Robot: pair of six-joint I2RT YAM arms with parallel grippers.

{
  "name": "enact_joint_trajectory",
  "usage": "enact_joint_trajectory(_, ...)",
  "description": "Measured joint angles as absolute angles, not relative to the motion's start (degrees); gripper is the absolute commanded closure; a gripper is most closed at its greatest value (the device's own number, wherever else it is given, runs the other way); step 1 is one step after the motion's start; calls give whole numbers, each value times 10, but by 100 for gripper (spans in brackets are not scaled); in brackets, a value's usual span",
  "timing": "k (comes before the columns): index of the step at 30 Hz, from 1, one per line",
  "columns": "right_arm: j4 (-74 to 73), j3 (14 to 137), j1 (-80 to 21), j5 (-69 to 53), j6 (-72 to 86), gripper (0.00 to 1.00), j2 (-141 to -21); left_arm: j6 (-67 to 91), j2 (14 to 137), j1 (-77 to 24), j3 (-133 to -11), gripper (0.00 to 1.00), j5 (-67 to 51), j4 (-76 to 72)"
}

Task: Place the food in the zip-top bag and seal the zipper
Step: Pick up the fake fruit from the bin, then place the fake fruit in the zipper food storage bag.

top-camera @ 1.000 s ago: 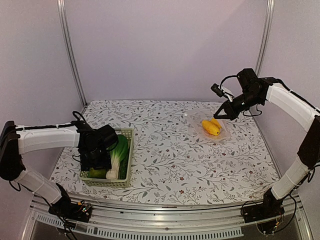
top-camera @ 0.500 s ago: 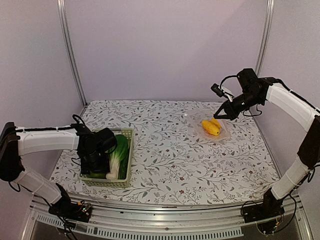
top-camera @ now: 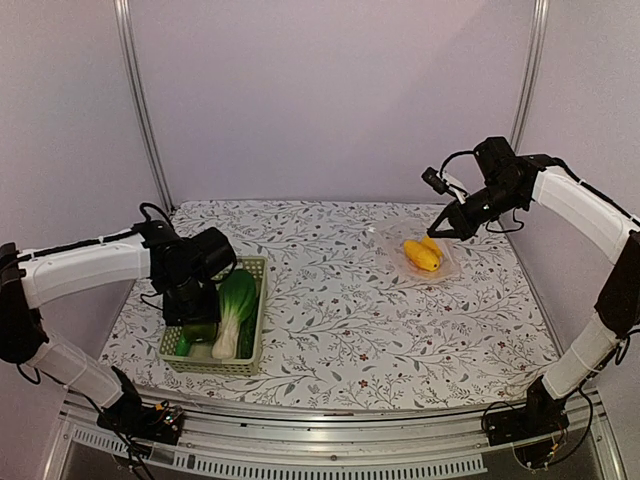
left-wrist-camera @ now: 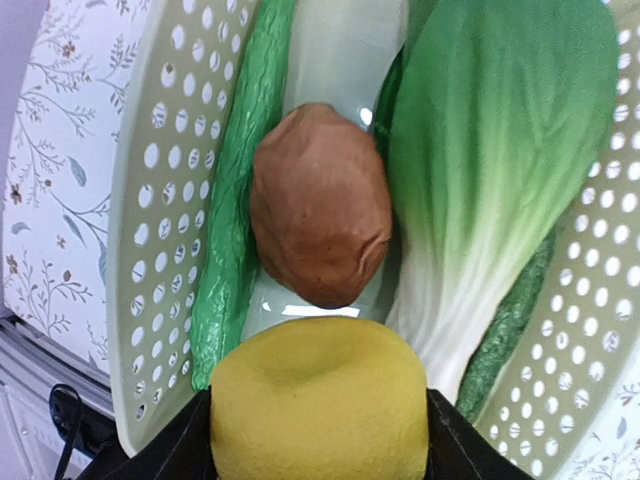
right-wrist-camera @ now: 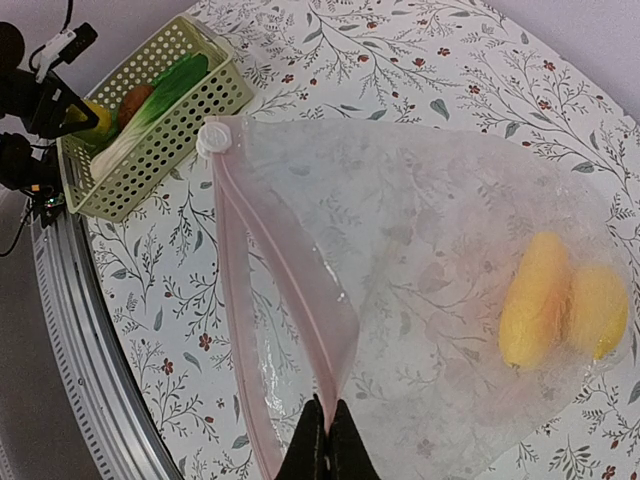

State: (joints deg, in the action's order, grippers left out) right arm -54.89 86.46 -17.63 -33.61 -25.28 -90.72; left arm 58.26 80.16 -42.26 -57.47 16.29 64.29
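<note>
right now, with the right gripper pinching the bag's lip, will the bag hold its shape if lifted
Probably not: the zip-top bag looks thin and crinkled, its lip draping from the right gripper. Lifted higher, the two yellow pieces inside would probably slide to the lowest corner. It seems light.

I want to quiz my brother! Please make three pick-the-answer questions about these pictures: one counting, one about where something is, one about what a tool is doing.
1. How many yellow foods lie in the bag? A one, B two, C five.
2. Where is the brown food? A in the basket, B in the bag, C nowhere in sight.
3. What is the left tool doing? A hanging open, B gripping the bag, C gripping a yellow fruit.
Answers: 1 B, two show through the clear plastic. 2 A, it lies beside the cucumber. 3 C, the fruit sits clamped in it.
</note>
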Motion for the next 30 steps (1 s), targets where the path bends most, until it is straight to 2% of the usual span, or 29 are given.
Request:
enact_joint_trajectory(8,-555,865,-180,-335,-253,100,-907,499,814,-441,-735,55,159,632)
enact_joint_trajectory(12,-561,865,-192,-332,-253,100,-907,422,879,-485,-864,58,154,567)
enact_joint_trajectory(19,-586,887,-210,-325,-253,100,-907,298,1020,-573,-1047,57,145,454)
enact_joint_trajectory(30,-633,923,-210,-359,-255,100,-908,176,1080,-683,-1062,60,34,267)
